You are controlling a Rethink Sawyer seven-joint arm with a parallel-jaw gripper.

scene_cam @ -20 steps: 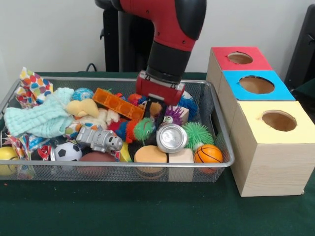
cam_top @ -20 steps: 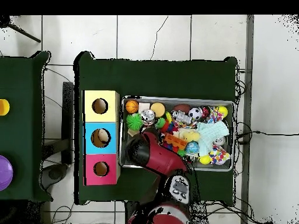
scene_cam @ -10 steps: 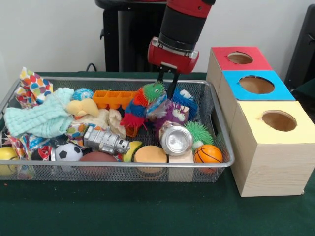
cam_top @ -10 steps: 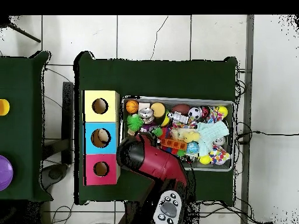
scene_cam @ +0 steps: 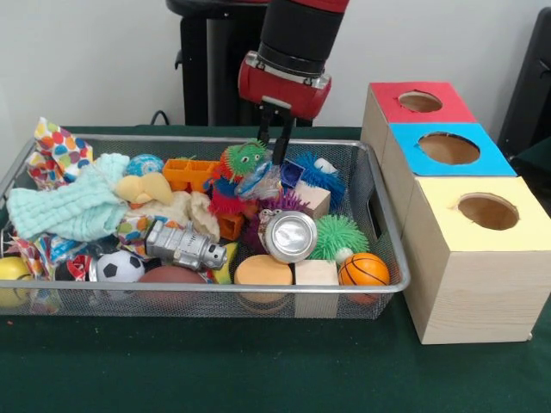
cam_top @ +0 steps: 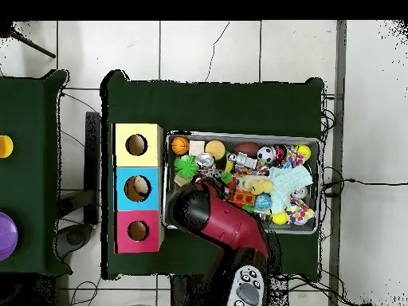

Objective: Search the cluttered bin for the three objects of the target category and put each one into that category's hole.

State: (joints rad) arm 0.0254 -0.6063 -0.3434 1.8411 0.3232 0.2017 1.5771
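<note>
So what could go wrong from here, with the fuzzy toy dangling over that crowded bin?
The pincer seems to hold the multicoloured fuzzy toy only by an edge, so it may slip back into the bin. The toy hangs low over the clutter and could snag the blue spiky toy on the way to the hole.

Front view: close, angled down, facing robot. Overhead: high, straight down. Both share bin [scene_cam: 379,225] [cam_top: 170,182].

Bin [scene_cam: 392,249] packed edge to edge, toys touching; no bare mesh floor. Red box's hole [scene_cam: 420,101] unobstructed, open above.
</note>
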